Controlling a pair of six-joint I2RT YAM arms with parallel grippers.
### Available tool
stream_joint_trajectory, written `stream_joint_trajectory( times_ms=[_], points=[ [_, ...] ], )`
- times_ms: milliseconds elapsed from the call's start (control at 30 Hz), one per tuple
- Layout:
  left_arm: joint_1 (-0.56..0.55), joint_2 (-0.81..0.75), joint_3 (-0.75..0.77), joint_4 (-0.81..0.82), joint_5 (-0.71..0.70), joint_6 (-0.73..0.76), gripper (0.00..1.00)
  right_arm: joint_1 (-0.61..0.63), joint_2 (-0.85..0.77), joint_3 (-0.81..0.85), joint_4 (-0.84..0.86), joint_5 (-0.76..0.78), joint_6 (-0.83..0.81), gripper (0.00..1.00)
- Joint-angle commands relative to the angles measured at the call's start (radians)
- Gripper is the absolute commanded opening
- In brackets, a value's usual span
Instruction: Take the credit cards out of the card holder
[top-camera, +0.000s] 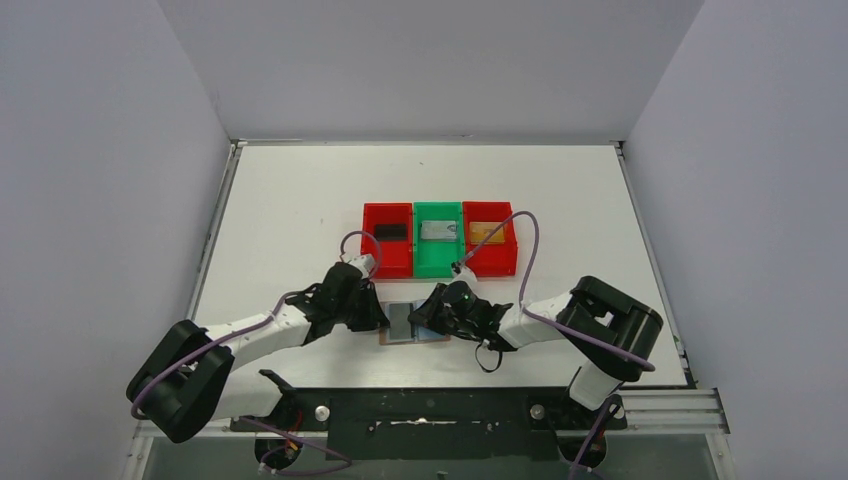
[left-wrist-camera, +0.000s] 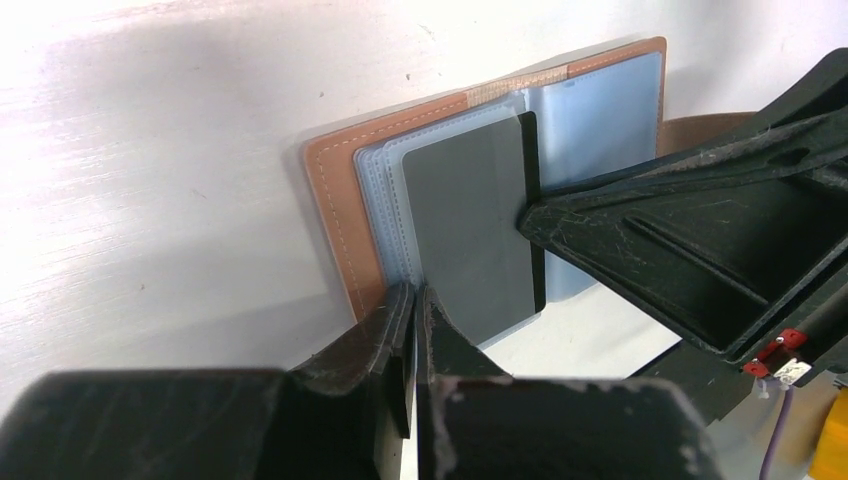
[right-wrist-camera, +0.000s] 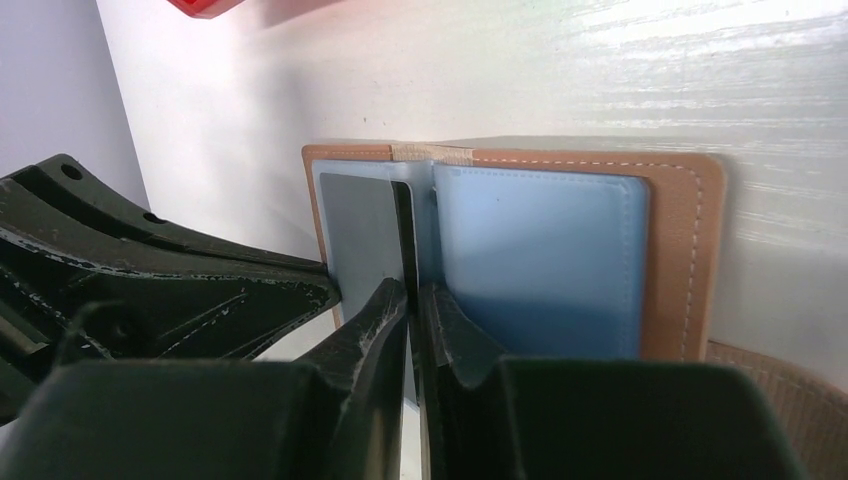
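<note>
Left gripper (left-wrist-camera: 415, 300) pinches shut on the card holder's (right-wrist-camera: 680, 250) left edge, right gripper (right-wrist-camera: 412, 295) on the dark card (left-wrist-camera: 470, 230), lying lengthwise toward the table's (top-camera: 300, 200) far edge.

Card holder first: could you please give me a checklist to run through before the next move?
1. Card holder lies open and flat: ok.
2. Dark card sits in the left pocket, one edge exposed: ok.
3. Right gripper shut on that edge: ok.
4. Left gripper shut at the holder's left edge; what it pins: cannot tell.
5. Grippers not touching each other: ok, but close.
</note>
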Motion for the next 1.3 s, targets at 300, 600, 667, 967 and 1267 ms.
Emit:
stream_joint_trajectory(
  times_ms=[300, 600, 667, 967, 1267],
  points=[
    [-0.025, 0.020, -0.013, -0.018, -0.056, -0.010, 0.00, 0.012, -0.091, -0.063, 0.083, -0.031, -0.027, 0.02],
    [-0.025, 0.014, -0.012, -0.020, -0.049, -0.003, 0.00, 0.004, -0.087, -0.097, 0.104, -0.028, 0.001, 0.02],
    [-0.025, 0.006, -0.015, -0.020, -0.046, -0.004, 0.00, 0.004, -0.099, -0.098, 0.083, -0.013, -0.001, 0.02],
    [-0.026, -0.058, -0.021, -0.009, -0.015, -0.046, 0.00, 0.004, -0.128, -0.080, 0.029, -0.042, -0.039, 0.12],
    [-0.025, -0.048, -0.025, -0.001, -0.011, -0.055, 0.00, 0.004, -0.128, -0.089, 0.053, -0.046, -0.032, 0.04]
  ],
)
